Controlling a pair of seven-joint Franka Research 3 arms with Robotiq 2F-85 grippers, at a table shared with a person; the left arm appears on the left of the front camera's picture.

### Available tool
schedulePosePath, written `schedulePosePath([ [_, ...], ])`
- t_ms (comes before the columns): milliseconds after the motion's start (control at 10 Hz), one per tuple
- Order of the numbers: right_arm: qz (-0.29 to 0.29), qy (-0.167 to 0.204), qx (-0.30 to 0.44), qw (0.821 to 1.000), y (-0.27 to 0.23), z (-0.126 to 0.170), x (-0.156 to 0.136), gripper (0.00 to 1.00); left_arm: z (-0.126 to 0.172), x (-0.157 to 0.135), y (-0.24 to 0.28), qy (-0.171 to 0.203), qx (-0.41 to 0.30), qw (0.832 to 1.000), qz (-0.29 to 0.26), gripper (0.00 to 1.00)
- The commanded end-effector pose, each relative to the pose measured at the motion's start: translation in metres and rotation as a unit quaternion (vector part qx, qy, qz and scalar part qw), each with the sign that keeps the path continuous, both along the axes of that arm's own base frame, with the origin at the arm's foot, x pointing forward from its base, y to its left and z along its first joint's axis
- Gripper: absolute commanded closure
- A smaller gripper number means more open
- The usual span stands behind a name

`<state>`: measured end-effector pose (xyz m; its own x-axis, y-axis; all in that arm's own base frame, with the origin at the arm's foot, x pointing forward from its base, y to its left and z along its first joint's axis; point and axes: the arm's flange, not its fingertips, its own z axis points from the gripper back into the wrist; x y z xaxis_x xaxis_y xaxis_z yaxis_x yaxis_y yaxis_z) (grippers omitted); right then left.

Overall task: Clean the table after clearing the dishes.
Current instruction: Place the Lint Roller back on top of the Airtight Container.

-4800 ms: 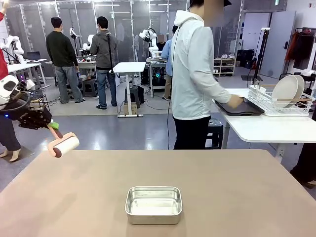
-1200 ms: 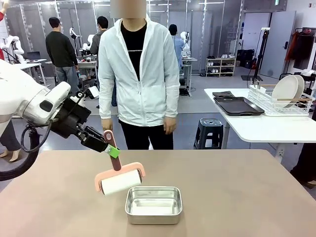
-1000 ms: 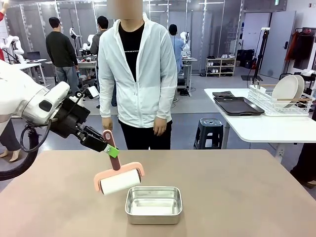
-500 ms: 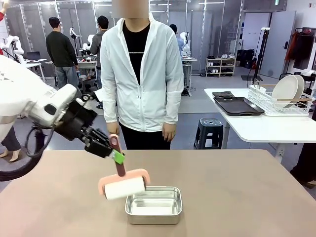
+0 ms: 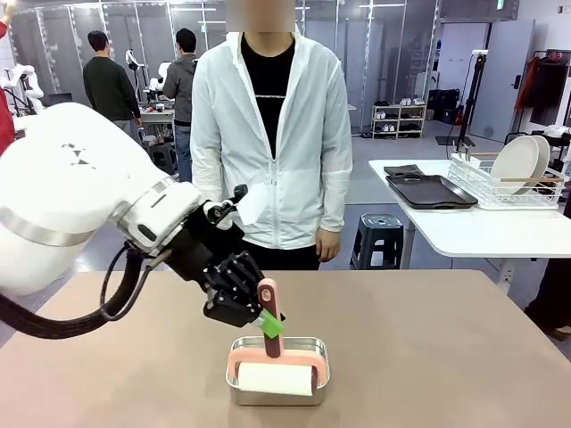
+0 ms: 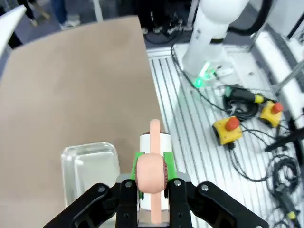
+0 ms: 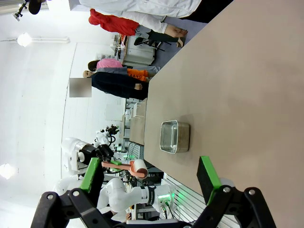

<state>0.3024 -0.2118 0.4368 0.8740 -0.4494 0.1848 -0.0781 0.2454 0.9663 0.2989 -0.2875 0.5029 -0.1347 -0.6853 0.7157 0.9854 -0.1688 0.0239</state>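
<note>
On the table, near its near edge, a steel pan sits with a pink-framed lint roller over its front rim, the white roll held up in the air, clear of the pan. The left gripper is clamped on the roller's handle, green pads pressed to either side; in the left wrist view the handle's rounded end sits squeezed between the fingers, with the pan beside it. The right gripper hangs with its jaws wide apart and nothing between them. A person in a white jacket stands at the table's far edge. The dishes stand in a rack on the white table beyond, beside a dark tray.
</note>
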Motion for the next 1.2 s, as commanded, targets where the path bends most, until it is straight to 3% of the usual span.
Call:
schedulePosePath([
  [0, 0.0, -0.005, 0.001, 1.0, 0.001, 0.003, 0.0, 0.0, -0.004, 0.035, -0.018, -0.029, -0.008, 1.0, -0.004, 0.79],
  [300, 0.0, -0.005, 0.001, 1.0, 0.001, 0.003, 0.0, 0.0, -0.012, 0.069, -0.032, -0.027, 0.032, 0.999, 0.011, 0.79],
  [700, 0.0, -0.005, 0.001, 1.0, 0.001, 0.003, 0.0, 0.0, -0.013, 0.062, -0.024, -0.018, 0.014, 1.0, 0.001, 0.79],
  [1100, 0.0, -0.005, 0.001, 1.0, 0.001, 0.003, 0.0, 0.0, -0.045, 0.106, -0.027, -0.004, 0.004, 1.0, 0.013, 0.79],
])
